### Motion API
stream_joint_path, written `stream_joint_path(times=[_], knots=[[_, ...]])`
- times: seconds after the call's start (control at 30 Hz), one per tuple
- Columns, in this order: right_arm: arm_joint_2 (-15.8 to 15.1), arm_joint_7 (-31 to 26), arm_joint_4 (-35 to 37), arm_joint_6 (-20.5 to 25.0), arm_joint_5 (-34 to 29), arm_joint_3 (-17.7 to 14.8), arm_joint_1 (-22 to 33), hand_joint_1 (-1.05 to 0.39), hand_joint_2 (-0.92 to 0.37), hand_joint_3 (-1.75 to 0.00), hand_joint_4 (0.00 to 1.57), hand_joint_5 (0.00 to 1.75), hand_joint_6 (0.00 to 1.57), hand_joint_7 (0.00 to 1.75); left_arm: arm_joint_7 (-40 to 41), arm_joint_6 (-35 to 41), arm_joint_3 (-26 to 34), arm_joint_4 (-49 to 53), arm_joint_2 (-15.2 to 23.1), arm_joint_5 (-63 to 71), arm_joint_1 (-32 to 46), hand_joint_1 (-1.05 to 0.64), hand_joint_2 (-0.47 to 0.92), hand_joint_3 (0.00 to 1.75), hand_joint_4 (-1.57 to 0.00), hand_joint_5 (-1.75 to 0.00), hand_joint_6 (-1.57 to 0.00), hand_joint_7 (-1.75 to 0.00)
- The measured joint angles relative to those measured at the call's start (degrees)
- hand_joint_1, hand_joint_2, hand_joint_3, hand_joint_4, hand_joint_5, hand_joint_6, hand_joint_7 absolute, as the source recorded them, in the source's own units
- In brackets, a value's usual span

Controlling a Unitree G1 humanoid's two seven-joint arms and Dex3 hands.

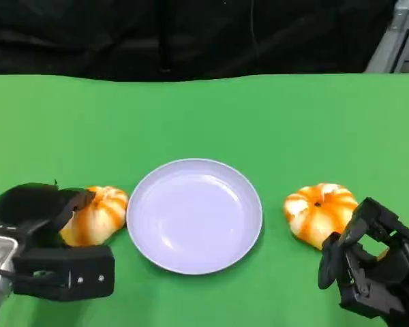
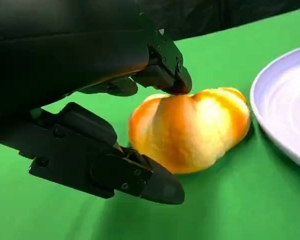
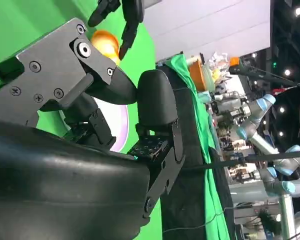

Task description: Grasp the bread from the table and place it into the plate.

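Two orange-and-white bread rolls lie on the green table, one on each side of a pale lilac plate (image 1: 144,225). The left bread (image 1: 99,214) (image 2: 190,127) sits on the cloth between the fingers of my left hand (image 1: 51,255). One fingertip (image 2: 177,85) touches its top, and the thumb (image 2: 140,180) lies low beside it with a small gap. The right bread (image 1: 319,211) rests just ahead of my right hand (image 1: 368,272), whose bent fingers hold nothing. In the right wrist view the left bread (image 3: 104,42) shows far off beyond that hand's fingers (image 3: 155,100).
The plate's rim (image 2: 270,110) lies a short way from the left bread. Green cloth reaches back to a black curtain (image 1: 191,34). A metal frame (image 1: 399,34) stands at the back right. Lab equipment and robot arms (image 3: 260,115) stand off the table.
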Motion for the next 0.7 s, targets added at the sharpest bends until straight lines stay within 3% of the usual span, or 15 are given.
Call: stream_joint_path(times=[0.43,0.6,0.7], knots=[[0.1,0.1,0.0,-0.2,-0.5,0.0,0.0,-0.15,-0.46,-1.28,0.88,1.75,0.70,1.63,4.7,-1.4,-4.4,11.2,-3.5,-1.7,-6.0,-0.67,0.92,0.12,-0.44,-0.03,-0.49,-0.01],[0.2,0.0,0.0,-0.2,-0.5,0.0,0.0,-0.15,-0.45,-1.28,0.88,1.75,0.71,1.62,8.0,-2.2,-5.3,14.6,-4.3,-2.2,-7.0,-0.46,0.92,0.14,-0.62,-0.07,-0.60,-0.04],[0.2,0.1,0.0,-0.2,-0.5,0.1,0.0,-0.15,-0.45,-1.29,0.88,1.75,0.70,1.63,10.1,-2.5,-5.7,15.9,-4.7,-2.4,-7.2,-0.28,0.92,0.26,-0.75,-0.07,-0.68,-0.04]])
